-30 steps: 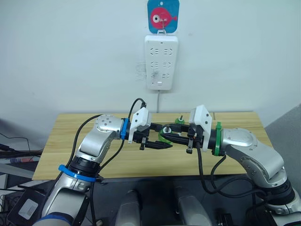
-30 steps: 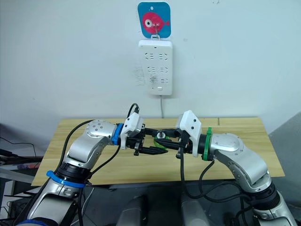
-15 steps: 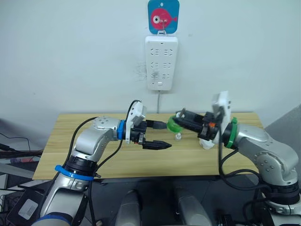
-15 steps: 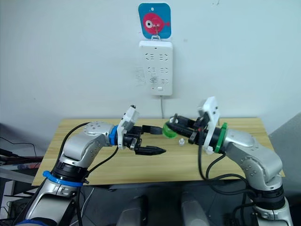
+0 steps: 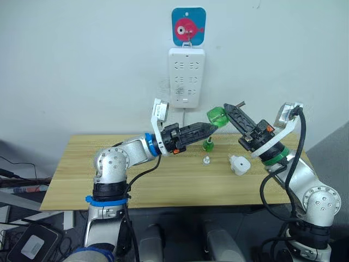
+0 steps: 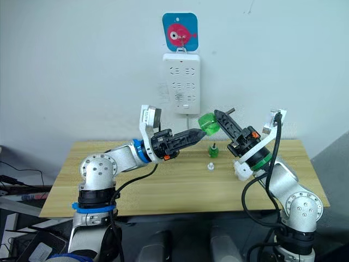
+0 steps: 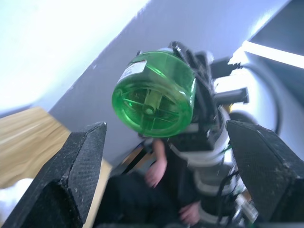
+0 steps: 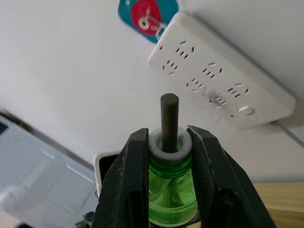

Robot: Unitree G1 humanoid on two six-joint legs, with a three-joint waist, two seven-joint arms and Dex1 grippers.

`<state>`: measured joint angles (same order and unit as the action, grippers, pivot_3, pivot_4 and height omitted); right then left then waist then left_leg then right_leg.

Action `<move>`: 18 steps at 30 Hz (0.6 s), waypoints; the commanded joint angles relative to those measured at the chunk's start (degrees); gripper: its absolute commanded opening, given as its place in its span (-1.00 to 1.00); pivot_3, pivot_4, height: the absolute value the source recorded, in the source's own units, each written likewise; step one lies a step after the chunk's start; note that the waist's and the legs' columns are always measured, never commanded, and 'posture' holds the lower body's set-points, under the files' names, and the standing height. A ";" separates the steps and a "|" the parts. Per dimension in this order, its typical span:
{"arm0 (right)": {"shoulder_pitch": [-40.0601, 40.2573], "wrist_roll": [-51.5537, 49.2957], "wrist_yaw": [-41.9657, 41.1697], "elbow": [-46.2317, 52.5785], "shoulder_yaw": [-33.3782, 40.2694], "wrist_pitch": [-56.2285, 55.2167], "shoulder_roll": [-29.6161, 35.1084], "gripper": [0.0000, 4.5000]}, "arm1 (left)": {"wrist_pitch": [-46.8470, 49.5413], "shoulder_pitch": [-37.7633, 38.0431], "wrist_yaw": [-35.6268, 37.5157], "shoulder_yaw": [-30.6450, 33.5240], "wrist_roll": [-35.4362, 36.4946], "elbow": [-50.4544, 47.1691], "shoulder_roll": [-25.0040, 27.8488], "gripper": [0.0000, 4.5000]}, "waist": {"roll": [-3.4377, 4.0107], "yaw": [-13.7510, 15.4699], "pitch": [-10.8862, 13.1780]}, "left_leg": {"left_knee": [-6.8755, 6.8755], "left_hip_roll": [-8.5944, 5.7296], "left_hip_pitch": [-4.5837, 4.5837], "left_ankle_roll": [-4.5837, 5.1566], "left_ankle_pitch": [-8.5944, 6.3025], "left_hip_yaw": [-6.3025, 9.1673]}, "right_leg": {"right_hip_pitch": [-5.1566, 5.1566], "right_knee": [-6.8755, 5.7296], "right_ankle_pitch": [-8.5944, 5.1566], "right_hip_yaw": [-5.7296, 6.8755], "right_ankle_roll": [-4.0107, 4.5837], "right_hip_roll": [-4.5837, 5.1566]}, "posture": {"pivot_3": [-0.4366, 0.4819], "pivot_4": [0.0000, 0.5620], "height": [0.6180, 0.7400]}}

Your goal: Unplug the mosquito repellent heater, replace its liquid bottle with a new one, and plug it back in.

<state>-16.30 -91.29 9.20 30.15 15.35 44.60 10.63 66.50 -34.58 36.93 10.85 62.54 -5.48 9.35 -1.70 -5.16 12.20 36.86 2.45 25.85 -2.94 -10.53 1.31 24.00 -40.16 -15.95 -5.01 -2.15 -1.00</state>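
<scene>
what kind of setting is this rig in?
Likely an indoor lab or test room: a plain wooden table pushed against a bare white wall, with a white power strip hung on it under a blue fish hook.

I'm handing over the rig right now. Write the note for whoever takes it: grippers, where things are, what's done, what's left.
Right gripper: shut on a green bottle at its neck, wick out, held up over the table.
Left gripper: open, pointing at the bottle's base, not touching.
Heater: unplugged, lying on the table near the right arm.
Second green bottle stands on the table, a small white cap in front of it.
Power strip on the wall: sockets free.
Left: put the new bottle into the heater, plug it in. Which bottle is new, I cannot tell.
</scene>
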 commanded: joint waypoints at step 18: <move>0.68 -9.62 4.57 4.46 -7.20 -9.48 3.70 -0.63 | 1.71 -1.90 -12.63 2.34 14.14 0.89 -2.79 0.26 | 0.12 0.01 -0.44 | 0.00 -0.04 -0.02 0.00 0.00 0.01 | -0.05 0.03 0.00 -0.01 0.00 -0.03 | -0.31 -0.50 1.00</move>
<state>-15.21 -99.34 14.12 31.69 8.17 36.20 13.91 68.30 -36.33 23.86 13.59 74.45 -3.81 6.50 -1.58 -5.14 11.76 36.86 2.41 25.83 -2.93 -10.54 1.32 23.95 -40.13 -15.96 -5.02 -2.15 -1.02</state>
